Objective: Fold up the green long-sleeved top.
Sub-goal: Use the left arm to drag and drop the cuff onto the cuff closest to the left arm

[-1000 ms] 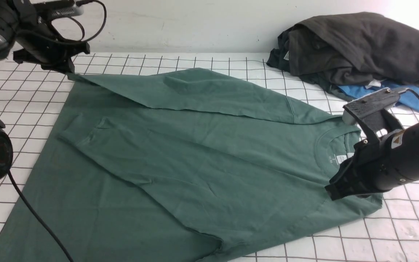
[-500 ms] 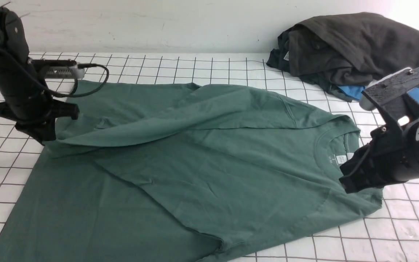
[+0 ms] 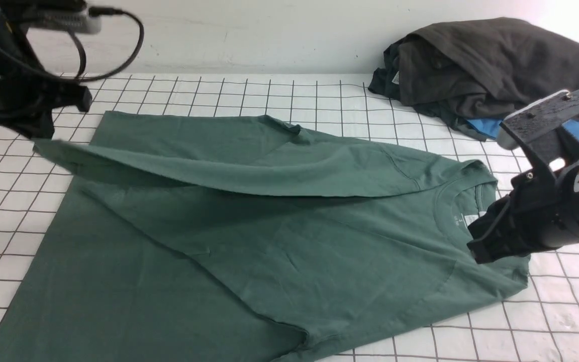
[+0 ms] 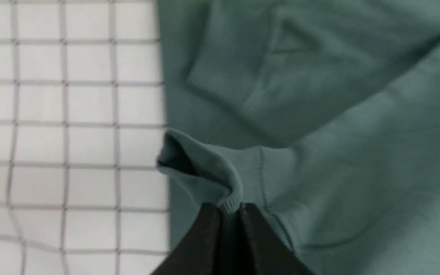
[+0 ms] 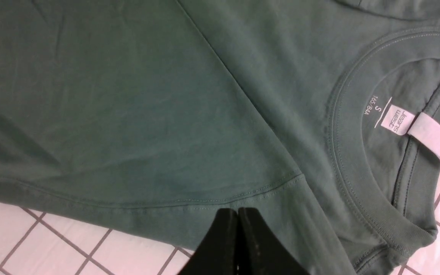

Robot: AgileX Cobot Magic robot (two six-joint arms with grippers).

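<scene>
My left pincer [image 4: 229, 209] is clenched on the cuff [image 4: 243, 175] of the green long-sleeved top [image 3: 279, 251], holding that sleeve raised over the body spread on the checked table [image 3: 561, 322], while my right pincer [image 5: 238, 212] hangs closed and empty by the shoulder.

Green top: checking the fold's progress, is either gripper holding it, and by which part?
The left gripper pinches the green top by its sleeve cuff, sleeve lifted. The right gripper is shut above the shoulder, gripping nothing.
</scene>
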